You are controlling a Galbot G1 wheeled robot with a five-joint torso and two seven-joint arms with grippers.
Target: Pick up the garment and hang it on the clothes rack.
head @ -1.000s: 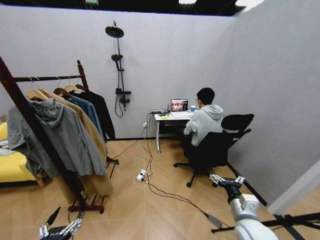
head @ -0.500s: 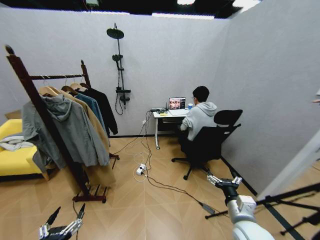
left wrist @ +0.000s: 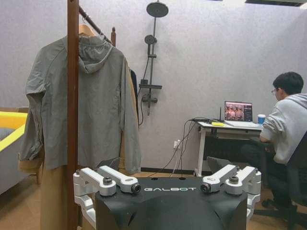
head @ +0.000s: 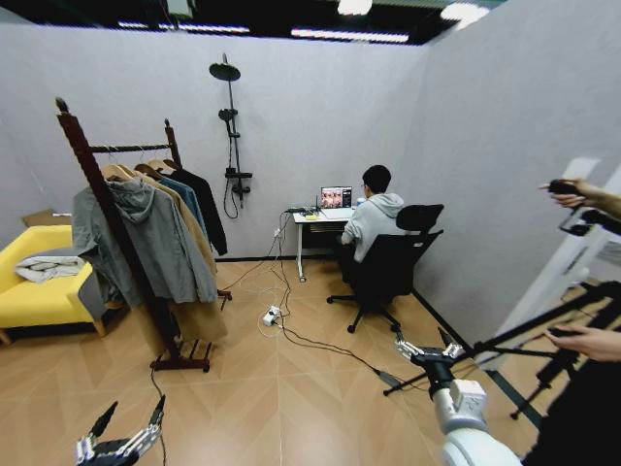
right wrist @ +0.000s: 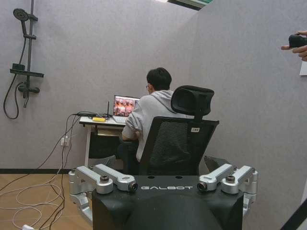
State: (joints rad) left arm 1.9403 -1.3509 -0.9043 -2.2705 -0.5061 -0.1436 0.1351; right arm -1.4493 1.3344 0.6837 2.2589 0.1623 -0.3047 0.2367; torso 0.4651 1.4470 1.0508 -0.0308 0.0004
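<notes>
The clothes rack (head: pixel 126 228) stands on the wood floor at the robot's left, its dark reddish posts leaning in the head view, with a grey hooded jacket (head: pixel 146 243) nearest, then a tan coat and a teal shirt. At the far end of the bar, close to the wall, hangs a black garment (head: pixel 209 209); whether it is the long jacket cannot be told from here. The left wrist view shows the rack's near post (left wrist: pixel 73 96) up close with the grey jacket beside it, and only a dark sliver of the black garment behind.

The left hand (head: pixel 121 442) hangs low at the bottom edge of the head view, fingers spread apart and holding nothing. The right hand (head: pixel 427 351) sits low on the right, also spread and empty. The right wrist view faces a desk (right wrist: pixel 98 122) with a laptop and a black office chair (right wrist: pixel 175 139).
</notes>
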